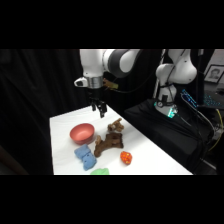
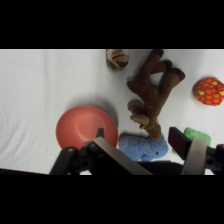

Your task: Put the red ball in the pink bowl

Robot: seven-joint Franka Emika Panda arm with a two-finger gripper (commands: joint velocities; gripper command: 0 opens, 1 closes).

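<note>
Gripper hung high above the table's far end, touching nothing — prob. placed for a survey, since wrist cam took in everything. Fingers stood apart, empty. Pink bowl sat nearly under it, also empty; red ball lay well off, beyond the brown figure — not yet picked.
</note>
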